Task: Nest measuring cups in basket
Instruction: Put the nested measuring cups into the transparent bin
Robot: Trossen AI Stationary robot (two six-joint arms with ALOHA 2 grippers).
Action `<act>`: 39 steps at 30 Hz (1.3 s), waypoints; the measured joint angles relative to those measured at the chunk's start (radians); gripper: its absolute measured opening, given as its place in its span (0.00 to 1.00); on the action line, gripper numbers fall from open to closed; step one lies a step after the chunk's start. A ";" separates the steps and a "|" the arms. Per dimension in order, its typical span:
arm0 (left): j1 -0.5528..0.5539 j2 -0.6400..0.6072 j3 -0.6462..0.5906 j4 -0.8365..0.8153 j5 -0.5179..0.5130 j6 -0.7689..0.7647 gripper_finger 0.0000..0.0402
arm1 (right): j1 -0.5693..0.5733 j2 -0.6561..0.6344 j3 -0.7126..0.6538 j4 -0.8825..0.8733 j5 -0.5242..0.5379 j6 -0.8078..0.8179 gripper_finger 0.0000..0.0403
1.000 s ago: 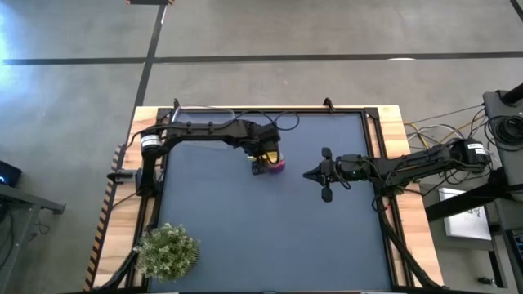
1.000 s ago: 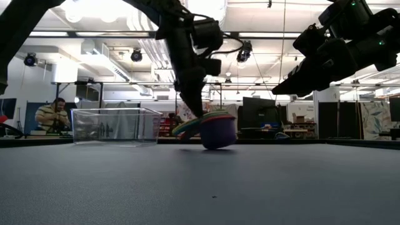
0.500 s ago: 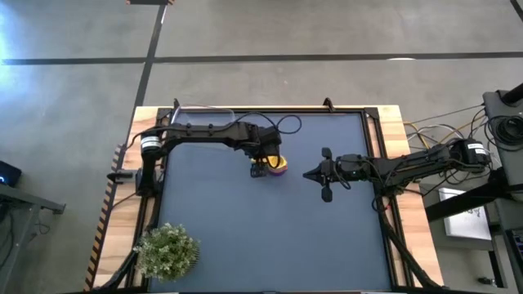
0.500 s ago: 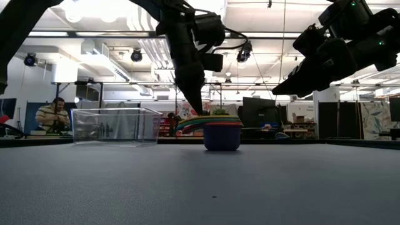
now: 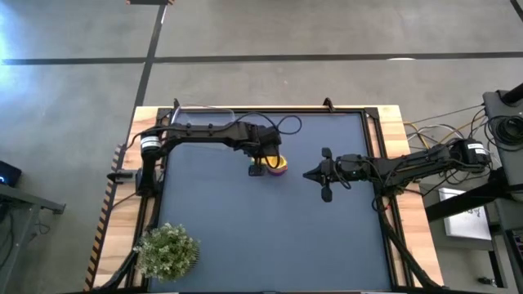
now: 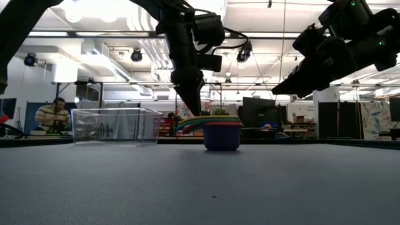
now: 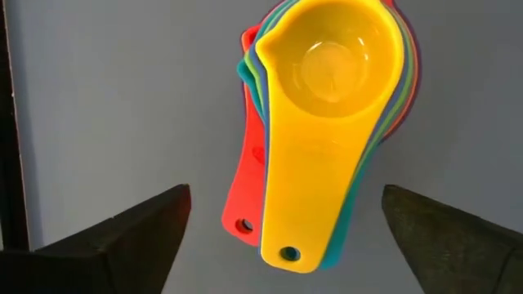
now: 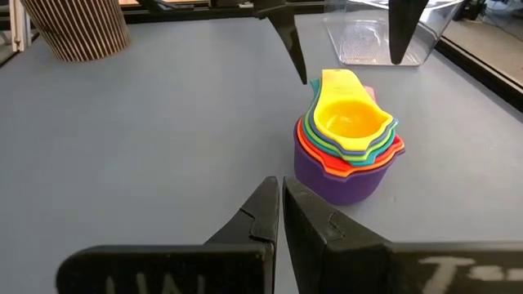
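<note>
Sitting upright on the dark table top [image 5: 245, 229], the measuring cups [image 8: 349, 147] are nested into one stack, yellow innermost and purple outermost, with their flat handles fanned together toward the left gripper [image 7: 286, 237]. We see that stack well apart from the basket [image 6: 115, 126], which stands empty near the table's far left corner, so we judge the nesting done and the carry into the tub not yet made. That left gripper hangs just above the handles, pointing down at them, its fingers [image 7: 122, 237] spread wide on either side and touching nothing. Our worry is the grip: the handles are splayed rather than aligned, so a pinch may catch only the upper ones and lift the yellow and red cups while the purple stays behind, or tip the whole stack over. The left arm reaches in from its base across the far side of the table, wrist bent downward. The right gripper [image 8: 280, 214] waits raised off the table near the stack's other side, fingers pressed together, aimed toward the cups.
</note>
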State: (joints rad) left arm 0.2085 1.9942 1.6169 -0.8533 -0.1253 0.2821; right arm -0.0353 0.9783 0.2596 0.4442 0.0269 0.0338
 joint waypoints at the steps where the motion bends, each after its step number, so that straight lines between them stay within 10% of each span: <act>1: 0.000 0.000 0.000 0.000 0.000 0.002 0.97 | 0.000 0.000 0.000 0.000 0.000 0.000 0.02; 39: 0.016 0.115 0.002 0.071 -0.022 0.305 0.94 | -0.001 0.000 0.000 -0.020 0.001 -0.008 0.02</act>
State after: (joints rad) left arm 0.2246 2.1088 1.6186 -0.7818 -0.1473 0.5870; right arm -0.0364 0.9779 0.2596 0.4240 0.0282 0.0260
